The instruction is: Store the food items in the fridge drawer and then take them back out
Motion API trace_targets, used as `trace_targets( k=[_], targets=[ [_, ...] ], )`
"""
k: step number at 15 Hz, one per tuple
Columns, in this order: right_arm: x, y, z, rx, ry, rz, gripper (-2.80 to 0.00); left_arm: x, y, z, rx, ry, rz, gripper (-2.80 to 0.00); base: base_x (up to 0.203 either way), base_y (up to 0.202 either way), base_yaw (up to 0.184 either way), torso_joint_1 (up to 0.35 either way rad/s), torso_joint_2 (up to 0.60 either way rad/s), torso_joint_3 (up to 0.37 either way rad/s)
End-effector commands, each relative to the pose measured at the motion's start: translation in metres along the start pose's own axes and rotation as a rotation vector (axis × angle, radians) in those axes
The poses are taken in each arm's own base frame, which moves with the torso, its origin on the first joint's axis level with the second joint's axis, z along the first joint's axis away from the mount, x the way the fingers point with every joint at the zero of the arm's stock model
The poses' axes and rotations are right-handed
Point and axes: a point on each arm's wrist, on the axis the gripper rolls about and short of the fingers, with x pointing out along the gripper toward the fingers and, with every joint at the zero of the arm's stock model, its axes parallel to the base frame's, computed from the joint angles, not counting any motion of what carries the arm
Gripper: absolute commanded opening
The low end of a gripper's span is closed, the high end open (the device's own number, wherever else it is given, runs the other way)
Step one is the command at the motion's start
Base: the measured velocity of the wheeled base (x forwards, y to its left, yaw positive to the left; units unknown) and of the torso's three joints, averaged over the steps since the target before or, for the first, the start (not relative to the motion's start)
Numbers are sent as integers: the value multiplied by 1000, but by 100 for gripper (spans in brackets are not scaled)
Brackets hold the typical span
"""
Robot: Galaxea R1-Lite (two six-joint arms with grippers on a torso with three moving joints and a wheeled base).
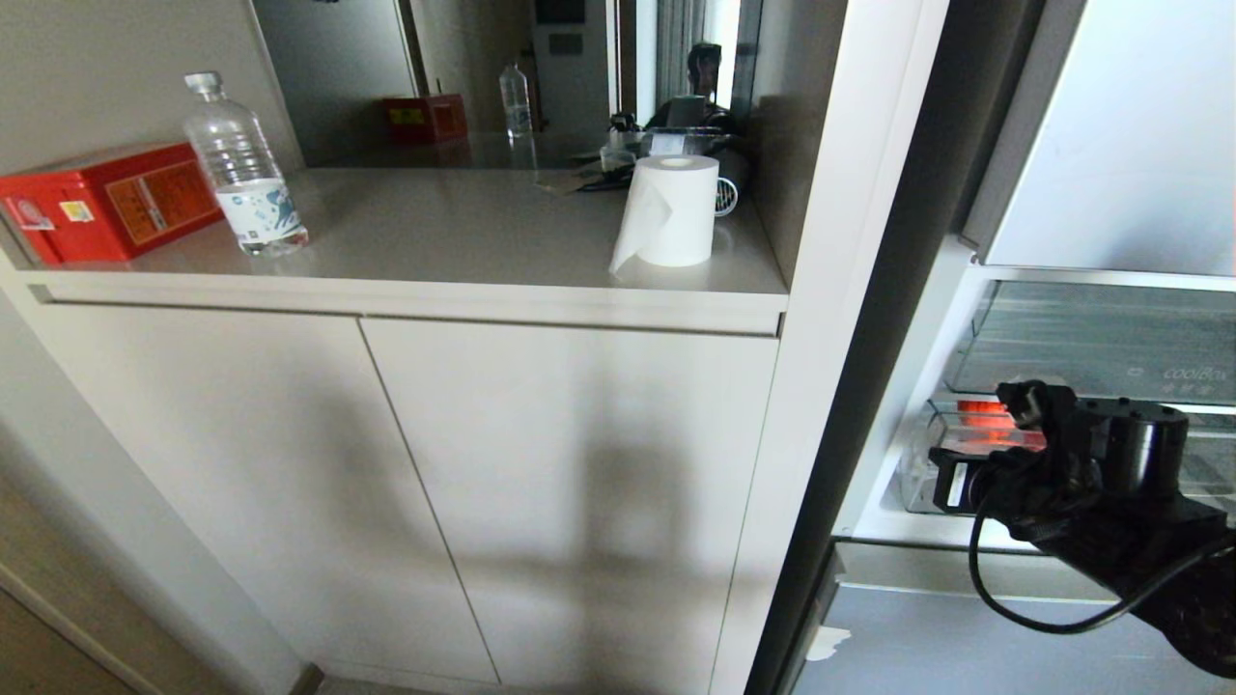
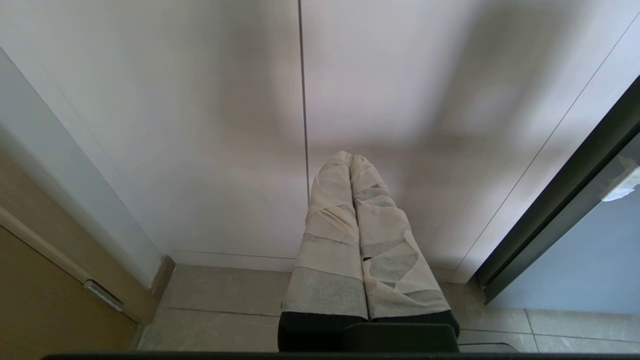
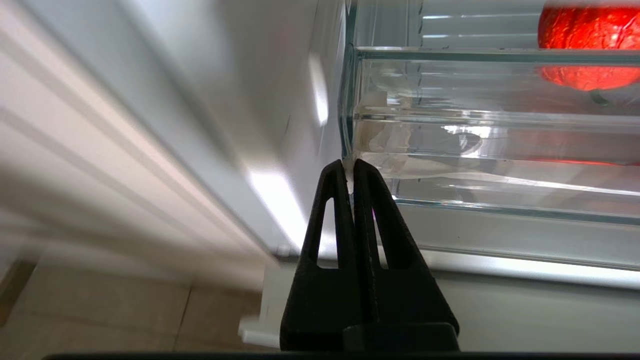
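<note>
In the right wrist view the clear fridge drawer (image 3: 475, 125) stands in the pale fridge. A red, round food item (image 3: 587, 40) lies inside it behind the thick front lip. My right gripper (image 3: 349, 167) is shut, its black fingertips right at the drawer's lower front corner beside the fridge's side wall. A thin pale sliver shows between the tips. In the head view the right wrist (image 1: 1110, 463) covers much of the drawer (image 1: 912, 483), and the orange-red food item (image 1: 985, 415) shows behind it. My left gripper (image 2: 348, 159), wrapped in white tape, is shut and empty, parked before the cabinet doors.
A clear bin with small lettering (image 1: 1101, 338) sits above the drawer. The counter (image 1: 463, 241) to the left carries a red box (image 1: 106, 198), a water bottle (image 1: 241, 164) and a paper roll (image 1: 671, 208). White cabinet doors (image 1: 541, 502) are below. My own reflection (image 1: 705, 72) shows in the mirror.
</note>
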Motion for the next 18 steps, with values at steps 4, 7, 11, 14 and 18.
trace_targets(
  k=[4, 7, 11, 14, 18],
  targets=[
    [-54, -1, 2, 0, -45, 11, -280, 0, 0, 0, 0, 2, 0, -280, 0, 0, 0, 0, 0, 0],
    [-86, -4, -8, 2, -41, 9, 0, 0, 0, 0, 0, 2, 0, -280, 0, 0, 0, 0, 0, 0],
    [-124, -8, -20, -1, -57, 4, 0, 0, 0, 0, 0, 2, 0, -280, 0, 0, 0, 0, 0, 0],
    [-148, -12, -15, 5, -114, -34, 0, 0, 0, 0, 0, 2, 0, -280, 0, 0, 0, 0, 0, 0],
    [-146, -21, 30, 15, -42, -144, 0, 0, 0, 0, 0, 2, 0, -280, 0, 0, 0, 0, 0, 0]
  ],
)
